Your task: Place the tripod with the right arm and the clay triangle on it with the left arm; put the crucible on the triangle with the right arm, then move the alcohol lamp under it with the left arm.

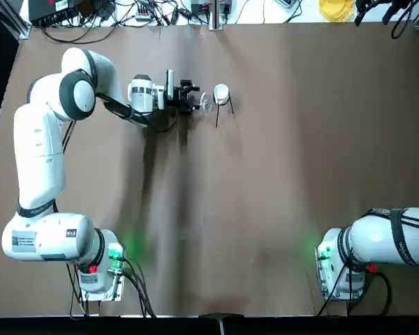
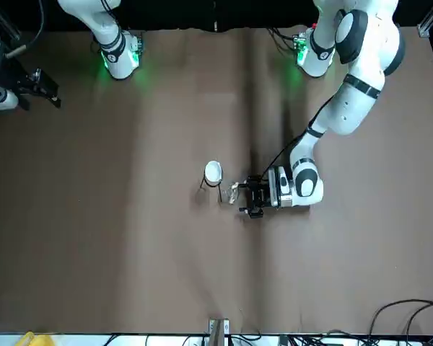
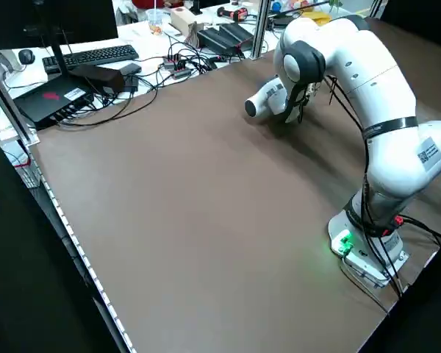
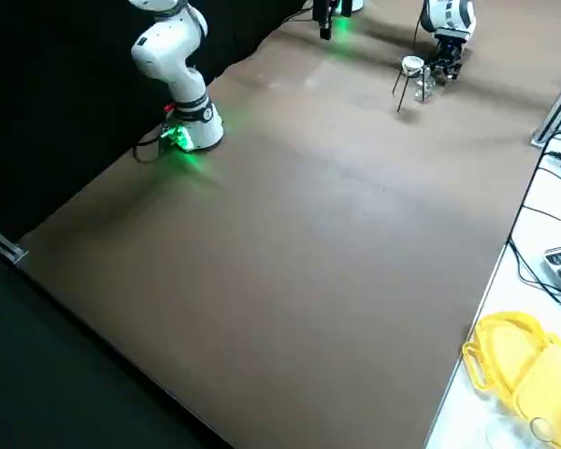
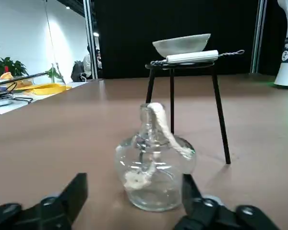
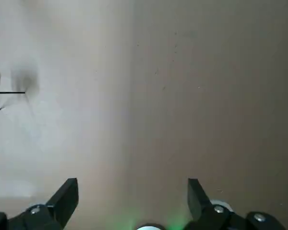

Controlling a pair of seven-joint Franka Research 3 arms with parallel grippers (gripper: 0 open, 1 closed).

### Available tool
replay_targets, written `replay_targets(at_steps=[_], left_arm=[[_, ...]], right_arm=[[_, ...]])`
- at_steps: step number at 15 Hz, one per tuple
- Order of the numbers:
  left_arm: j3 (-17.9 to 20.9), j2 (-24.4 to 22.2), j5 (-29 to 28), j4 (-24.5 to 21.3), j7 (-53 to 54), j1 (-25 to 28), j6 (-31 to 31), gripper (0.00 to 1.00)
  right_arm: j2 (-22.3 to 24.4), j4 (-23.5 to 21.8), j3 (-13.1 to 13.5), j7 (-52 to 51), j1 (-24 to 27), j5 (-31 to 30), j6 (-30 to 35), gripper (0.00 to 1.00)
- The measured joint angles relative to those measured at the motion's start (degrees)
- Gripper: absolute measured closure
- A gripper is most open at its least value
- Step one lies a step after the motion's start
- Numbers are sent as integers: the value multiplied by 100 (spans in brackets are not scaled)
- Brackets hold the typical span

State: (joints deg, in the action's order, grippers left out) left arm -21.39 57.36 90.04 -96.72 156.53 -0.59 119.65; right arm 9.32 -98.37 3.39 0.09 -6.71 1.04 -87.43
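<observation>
The black wire tripod (image 5: 182,96) stands on the brown table at the far side, left of centre. The white clay triangle (image 5: 192,57) lies across its ring, and the white crucible (image 5: 181,44) sits on the triangle (image 1: 221,92). Just short of the tripod's legs stands the clear glass alcohol lamp (image 5: 153,177) with its white wick (image 1: 206,103). My left gripper (image 5: 134,181) is low over the table, open, with the lamp just ahead of its fingertips. My right gripper (image 6: 132,187) is open and parked far from these (image 2: 45,88).
Cables and electronics (image 1: 126,10) line the table's far edge. A yellow object (image 1: 335,8) lies beyond the far right corner. The left arm (image 1: 77,91) reaches over the far left part of the table, and the right arm's base (image 1: 342,269) stands at the near right.
</observation>
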Motion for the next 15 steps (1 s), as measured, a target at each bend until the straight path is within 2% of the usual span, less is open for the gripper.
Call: replay_targets(at_steps=[2,6,15], left_arm=[[0,-3,-1,-8,4,-4,0,32],[-1,-3,-1,-31,3,-77,0,38],[-6,-3,-1,-92,3,-339,0,38]], right_arm=[[0,0,-2,0,-35,0,0,0],[0,-3,-1,0,-66,-1,-99,0],[10,-70,47,0,-59,-43,-424,0]])
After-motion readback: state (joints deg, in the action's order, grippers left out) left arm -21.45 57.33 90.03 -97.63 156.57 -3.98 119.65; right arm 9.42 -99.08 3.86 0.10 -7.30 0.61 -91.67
